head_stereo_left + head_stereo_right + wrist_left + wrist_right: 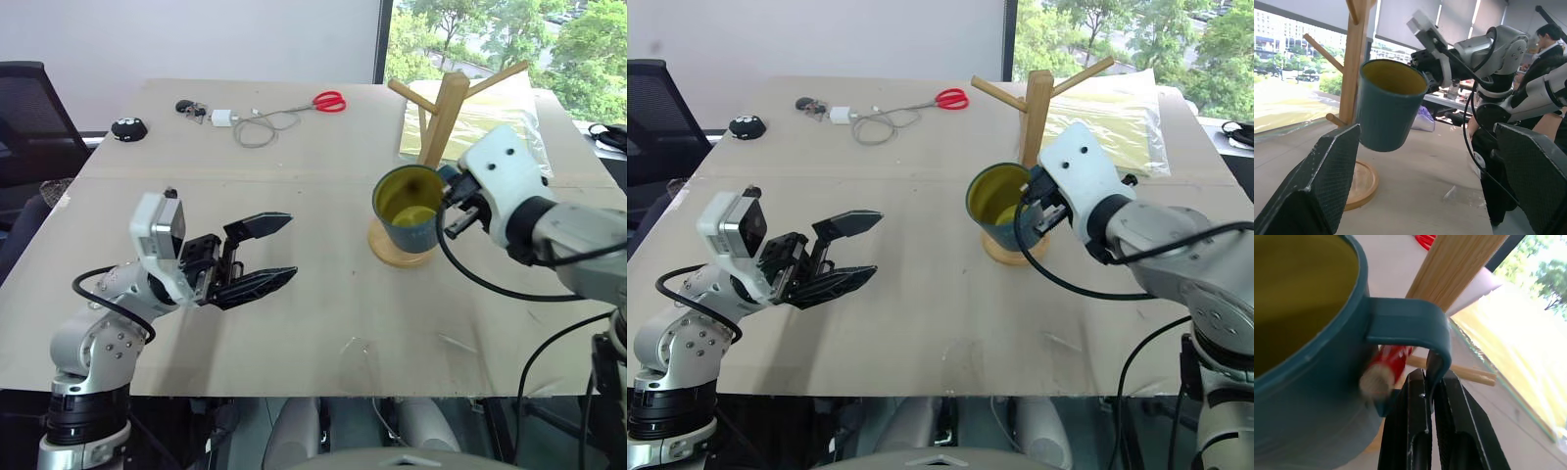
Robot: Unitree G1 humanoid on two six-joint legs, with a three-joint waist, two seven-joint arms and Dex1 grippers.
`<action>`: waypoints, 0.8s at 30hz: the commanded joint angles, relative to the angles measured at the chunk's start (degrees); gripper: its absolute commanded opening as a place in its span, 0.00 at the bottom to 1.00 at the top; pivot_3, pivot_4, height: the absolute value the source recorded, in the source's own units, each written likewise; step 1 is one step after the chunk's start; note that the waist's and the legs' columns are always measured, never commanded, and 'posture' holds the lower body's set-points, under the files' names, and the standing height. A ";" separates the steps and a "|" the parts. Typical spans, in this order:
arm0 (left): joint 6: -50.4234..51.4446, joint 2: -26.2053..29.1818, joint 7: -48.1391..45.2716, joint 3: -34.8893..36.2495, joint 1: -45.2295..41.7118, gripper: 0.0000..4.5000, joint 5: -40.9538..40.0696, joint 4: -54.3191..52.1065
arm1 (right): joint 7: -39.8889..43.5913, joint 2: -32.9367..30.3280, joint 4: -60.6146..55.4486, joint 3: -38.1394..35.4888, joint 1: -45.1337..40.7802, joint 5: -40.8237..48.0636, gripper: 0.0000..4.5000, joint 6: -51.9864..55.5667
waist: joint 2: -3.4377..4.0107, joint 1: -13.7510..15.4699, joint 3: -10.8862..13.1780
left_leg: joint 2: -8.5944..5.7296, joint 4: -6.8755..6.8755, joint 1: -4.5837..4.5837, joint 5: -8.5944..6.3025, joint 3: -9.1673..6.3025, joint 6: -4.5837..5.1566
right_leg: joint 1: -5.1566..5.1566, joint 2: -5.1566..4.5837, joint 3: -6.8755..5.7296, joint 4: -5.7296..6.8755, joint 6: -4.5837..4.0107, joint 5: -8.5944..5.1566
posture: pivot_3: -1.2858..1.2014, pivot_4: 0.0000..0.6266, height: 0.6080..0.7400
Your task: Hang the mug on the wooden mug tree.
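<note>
- Tan table (294, 323) by a window; scissors (330, 101), cable (257, 129) at far edge.
- Right gripper (1429, 396) pinched tight on mug (408, 208) handle, mug held upright above table, just in front of wooden mug tree (443, 122), over its base.
- Red-tipped peg (1385, 369) pokes thru handle loop.
- Left gripper (263, 255) wide open, empty, hovering over table, well apart from mug.
</note>
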 commanded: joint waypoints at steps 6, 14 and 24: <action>-1.36 -1.47 2.62 0.21 1.04 1.00 -0.59 -3.89 | 15.78 -9.34 -6.72 -19.00 7.38 10.94 0.75 -1.94 | 0.00 0.54 0.01 | -0.04 0.00 -0.21 0.01 -0.14 -0.03 | -0.02 -0.09 -0.15 -0.13 0.11 0.06 | 0.52 0.24 1.00; 1.47 -1.69 11.59 -4.42 -0.98 1.00 3.42 -5.01 | 31.52 -11.98 -10.01 -38.75 33.88 14.03 0.75 -18.97 | -0.02 0.40 0.00 | -0.05 0.03 -0.41 -0.14 -0.51 0.21 | 0.02 0.01 -0.24 -0.27 0.25 0.13 | 0.52 0.24 1.00; 0.47 3.84 12.37 -1.92 8.43 1.00 10.64 -3.56 | 54.56 -3.78 -3.86 -44.12 72.79 -10.72 0.75 -51.32 | -0.05 0.90 -0.02 | -0.02 0.03 -0.09 -0.13 -0.35 0.20 | 0.17 0.05 -0.23 -0.18 0.26 -0.11 | 0.52 0.24 1.00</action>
